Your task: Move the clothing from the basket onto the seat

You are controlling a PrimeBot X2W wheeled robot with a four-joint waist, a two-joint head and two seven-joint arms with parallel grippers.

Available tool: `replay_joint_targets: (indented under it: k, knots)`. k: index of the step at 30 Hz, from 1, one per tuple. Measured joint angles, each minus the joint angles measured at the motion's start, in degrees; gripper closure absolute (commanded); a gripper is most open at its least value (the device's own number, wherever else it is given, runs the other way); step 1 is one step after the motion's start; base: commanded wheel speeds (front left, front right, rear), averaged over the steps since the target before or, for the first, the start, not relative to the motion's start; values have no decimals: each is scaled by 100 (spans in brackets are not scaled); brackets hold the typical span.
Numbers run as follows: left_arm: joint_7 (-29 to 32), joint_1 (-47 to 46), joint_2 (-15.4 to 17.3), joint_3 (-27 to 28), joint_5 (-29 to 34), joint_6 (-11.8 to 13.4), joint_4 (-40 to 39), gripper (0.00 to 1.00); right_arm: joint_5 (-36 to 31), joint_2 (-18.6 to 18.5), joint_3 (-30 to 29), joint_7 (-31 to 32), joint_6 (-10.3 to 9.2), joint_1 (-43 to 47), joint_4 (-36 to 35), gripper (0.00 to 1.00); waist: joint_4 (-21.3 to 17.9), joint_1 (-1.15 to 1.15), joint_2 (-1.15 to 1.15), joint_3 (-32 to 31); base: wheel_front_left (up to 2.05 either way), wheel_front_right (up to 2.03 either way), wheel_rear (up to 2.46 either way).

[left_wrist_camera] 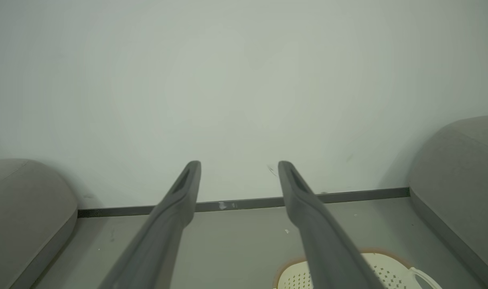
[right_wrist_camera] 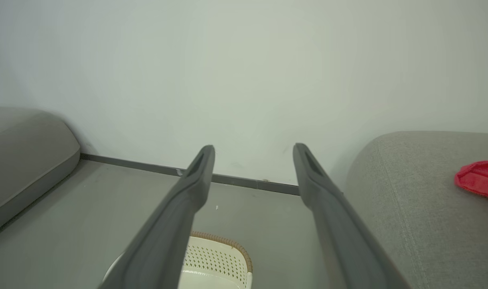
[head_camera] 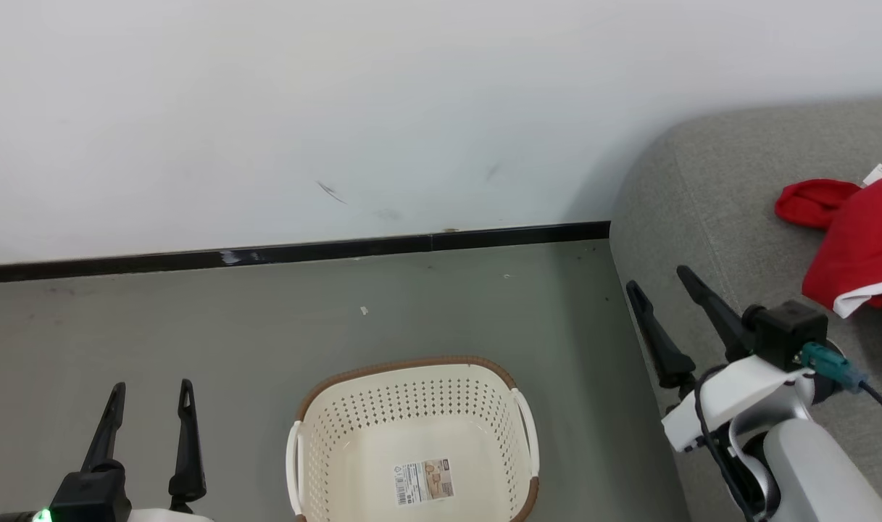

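- On the seat point(head_camera: 701, 188), toward its right side, lies the clothing point(head_camera: 857, 246), a red heap with white trim. The head view's edge cuts it off, so its long axis cannot be told.
- On the floor point(head_camera: 194, 319) just left of the seat stands the basket point(head_camera: 412, 399), upright, with only a sticker point(head_camera: 424, 481) on its base.
- The right gripper point(head_camera: 658, 279) hovers at the seat's left edge, jaws wide and empty. The clothing lies to its right, nearer this arm.
- The left gripper point(head_camera: 152, 388) hangs left of the basket, jaws spread and empty.
- With the clothing left to lift, the task looks unfinished.
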Motion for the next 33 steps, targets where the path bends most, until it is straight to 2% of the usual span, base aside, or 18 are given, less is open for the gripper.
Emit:
replay_joint_targets:
  k: [6, 18, 33]
  knots:
    - [1, 46, 11, -14, -31, -5, 83, 0, -137, 235, -258, -57, 0, 534, 0, 0, 203, 0, 0, -156, 0, 0, 0]
    - [1, 104, 40, -100, -33, -152, 109, 0, -275, 427, -649, -115, 0, 1256, -40, 0, 492, 0, 0, -402, 0, 0, 0]
    - [1, 250, -4, -146, -269, -309, 44, 0, -353, 538, -671, -141, 0, 1682, -300, 0, 561, 0, 0, -495, 0, 0, 0]
